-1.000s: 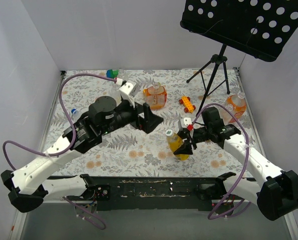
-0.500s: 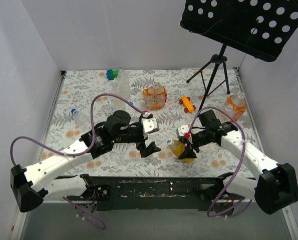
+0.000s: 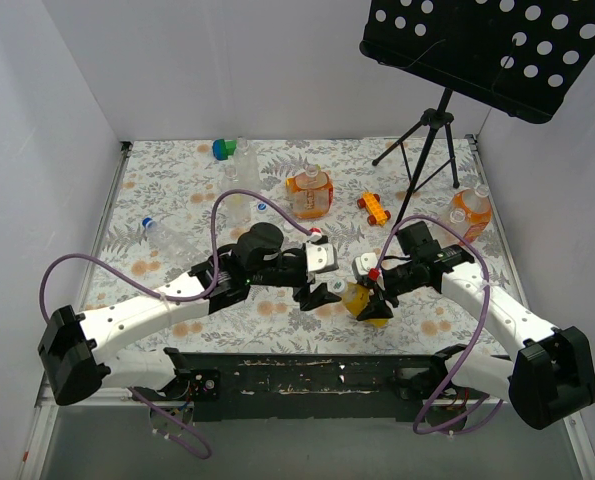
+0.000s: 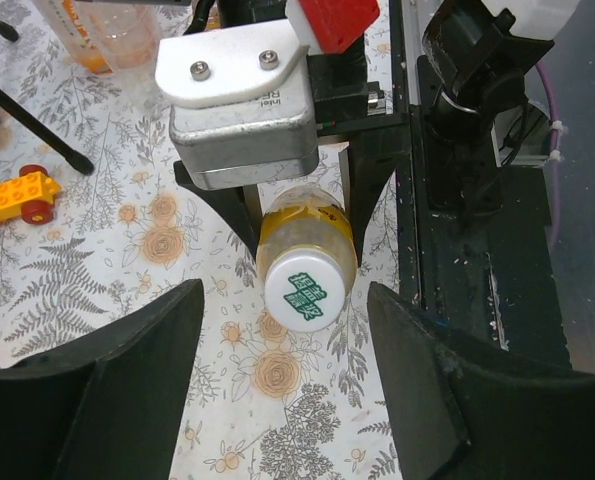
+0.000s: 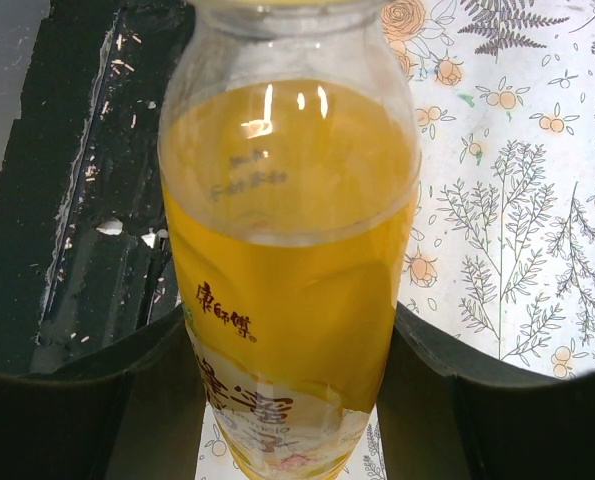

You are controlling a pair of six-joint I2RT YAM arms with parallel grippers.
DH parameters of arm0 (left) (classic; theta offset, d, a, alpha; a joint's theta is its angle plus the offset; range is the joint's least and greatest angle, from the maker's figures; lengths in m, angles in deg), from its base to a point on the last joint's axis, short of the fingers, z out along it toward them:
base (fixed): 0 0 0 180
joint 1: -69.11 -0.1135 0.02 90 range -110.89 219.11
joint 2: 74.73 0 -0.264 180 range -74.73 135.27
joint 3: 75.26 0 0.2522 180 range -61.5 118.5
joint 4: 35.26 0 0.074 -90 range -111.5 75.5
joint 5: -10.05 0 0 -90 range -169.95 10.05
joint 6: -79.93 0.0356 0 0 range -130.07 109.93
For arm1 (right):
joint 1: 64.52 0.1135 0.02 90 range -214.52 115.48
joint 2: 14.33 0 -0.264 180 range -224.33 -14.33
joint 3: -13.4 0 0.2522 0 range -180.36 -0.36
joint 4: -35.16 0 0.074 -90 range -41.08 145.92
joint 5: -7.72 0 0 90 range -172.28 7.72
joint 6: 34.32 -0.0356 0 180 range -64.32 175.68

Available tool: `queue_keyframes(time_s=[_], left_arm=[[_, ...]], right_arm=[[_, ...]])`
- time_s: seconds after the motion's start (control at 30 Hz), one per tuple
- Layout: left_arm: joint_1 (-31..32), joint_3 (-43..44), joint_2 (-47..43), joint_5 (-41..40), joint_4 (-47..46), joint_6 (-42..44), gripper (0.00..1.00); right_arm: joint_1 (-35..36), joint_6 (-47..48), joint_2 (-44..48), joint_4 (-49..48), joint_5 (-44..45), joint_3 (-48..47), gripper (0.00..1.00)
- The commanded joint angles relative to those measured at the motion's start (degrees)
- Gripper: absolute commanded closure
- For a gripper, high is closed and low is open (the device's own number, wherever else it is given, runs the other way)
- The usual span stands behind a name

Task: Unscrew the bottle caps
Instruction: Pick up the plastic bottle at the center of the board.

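Found the left gripper (image 3: 324,291) spread wide on either side of the white cap (image 4: 307,290), touching neither side of it. Saw that cap facing the left wrist camera, on the yellow bottle (image 5: 287,250), tipped toward the left arm, low over the table (image 3: 177,190), near its front edge and right of centre. Found the right gripper (image 3: 370,300) pinching that bottle around its body.

Judged the risks thus: could close off-centre, catch the cap by one edge and slip when twisted. Could spin the smooth bottle inside the right pinch instead of loosening the cap. Could spill the yellow drink from so tilted a neck once loosened.

Counted seven bottles, left to right:
- one clear bottle lying down (image 3: 165,238) with a blue cap (image 3: 147,222)
- two clear upright (image 3: 242,155) (image 3: 235,208)
- one squat orange (image 3: 309,193)
- the held yellow
- one orange at far right (image 3: 470,212), with a clear one beside it

Told two caps for certain, the blue and the white; the rest too small to tell. Counted also one green-and-blue block (image 3: 222,150), one orange toy car (image 3: 373,208) and one music stand (image 3: 487,45).
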Motion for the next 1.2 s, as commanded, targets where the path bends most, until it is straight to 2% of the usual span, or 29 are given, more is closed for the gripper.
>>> queue_keyframes(time_s=[0.0, 0.23, 0.4, 0.47, 0.5, 0.63, 0.73, 0.8, 0.9, 1.0, 1.17], left_arm=[[0.3, 1.0, -0.3, 1.8, -1.7, -0.7, 0.38], [0.4, 2.1, 1.7, 3.0, -1.7, -1.7, 0.53], [0.4, 2.7, 2.8, 4.8, -0.6, -3.0, 0.77], [0.4, 3.0, 2.7, 4.9, -0.4, -5.3, 0.97], [0.4, 3.1, 2.8, 4.5, -0.6, -7.1, 1.0], [0.4, 4.9, 1.8, -3.4, 0.1, -24.1, 1.0], [0.4, 9.2, 1.8, -13.0, 9.9, -44.2, 1.0], [0.4, 8.9, -0.3, -19.5, 13.2, -62.0, 1.0], [0.9, 7.4, -2.5, -23.3, 15.6, -78.2, 1.0], [2.0, 8.6, -1.9, -24.4, 17.1, -82.3, 1.0], [2.2, 10.7, -1.4, -27.2, 18.5, -80.1, 1.0]], right_arm=[[-0.2, 1.1, 1.0, -0.5, -3.0, -0.6, 0.9], [-0.2, 1.3, 0.4, -0.4, -3.4, -0.6, 0.9], [-0.2, 1.4, 0.4, -0.3, -3.3, -0.6, 0.9], [-0.2, 1.4, 0.3, -0.4, -3.2, -0.5, 0.9], [-0.2, 1.4, 0.3, -0.3, -3.1, -0.5, 0.9], [-0.2, 0.6, -0.1, -0.9, -1.8, -0.5, 0.9], [-0.2, -1.1, 0.2, -2.3, -0.7, -0.2, 0.9], [-0.2, -1.9, 0.3, -3.4, -0.2, 0.2, 0.9], [-0.2, -2.2, -0.1, -3.5, -0.5, 0.0, 0.9], [-0.2, -2.2, -0.5, -3.3, -0.2, -0.1, 0.9], [-0.2, -2.2, -0.2, -3.8, 0.3, 0.4, 0.9]])
